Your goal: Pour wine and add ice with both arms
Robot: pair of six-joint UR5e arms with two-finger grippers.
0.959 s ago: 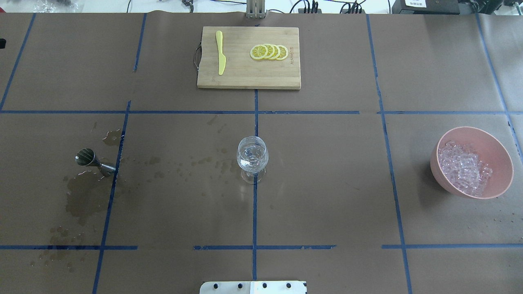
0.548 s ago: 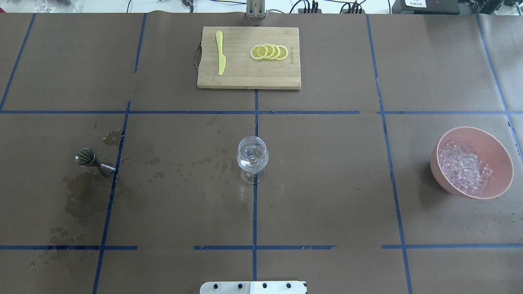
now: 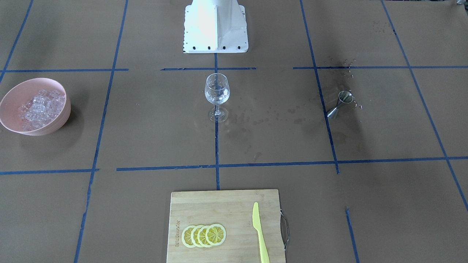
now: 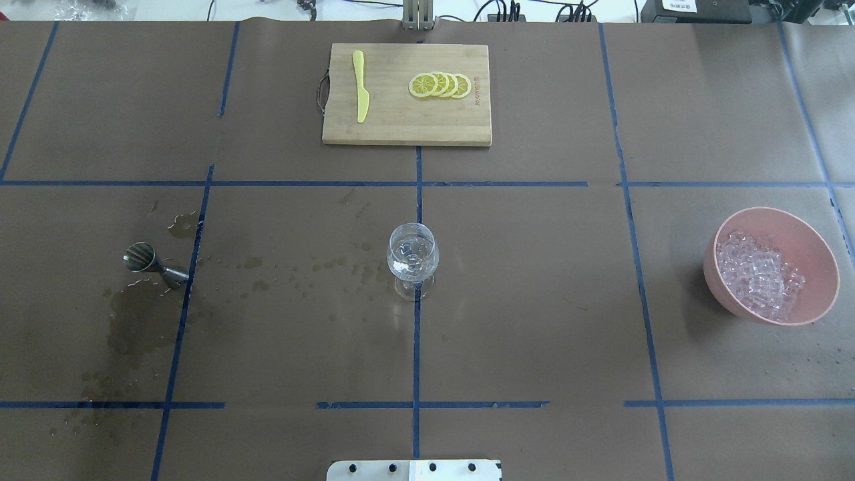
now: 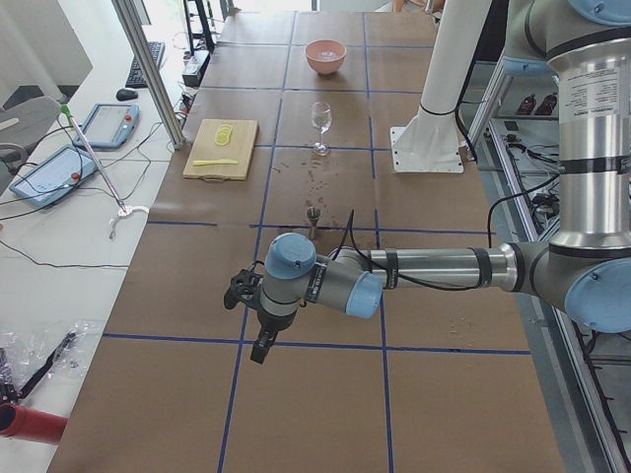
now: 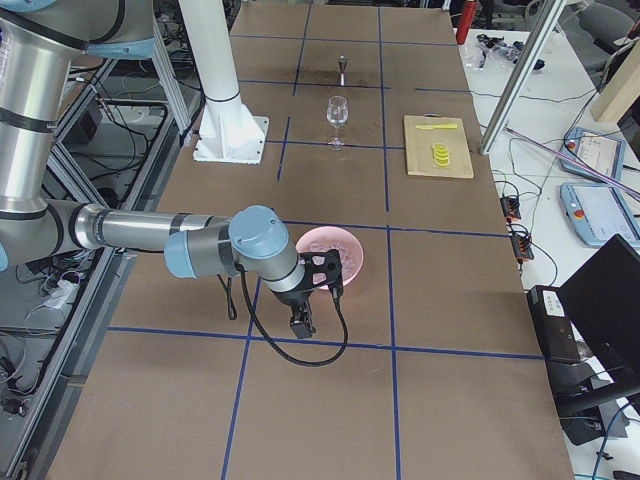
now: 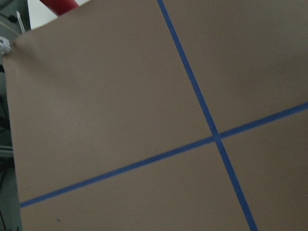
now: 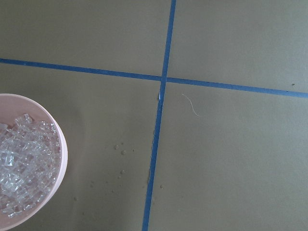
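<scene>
Overhead exterior: ice (image 4: pixel 758 274) in pink bowl (image 4: pixel 815 264), 3 o'clock from wine glass (image 4: pixel 413 257). Only side views catch left gripper (image 5: pixel 258 353) and right gripper (image 6: pixel 300 326), both pointing down; finger spread cannot be told.

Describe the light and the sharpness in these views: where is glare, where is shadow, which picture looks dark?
Exterior front-facing: the white base is overexposed, its detail washed out; the pink bowl casts a soft shadow beside it. Overhead exterior: evenly lit, the wine glass sharp. Left wrist-mounted: dim and soft, only brown paper and blue tape. Right wrist-mounted: a greenish tint, the ice crisp.
</scene>
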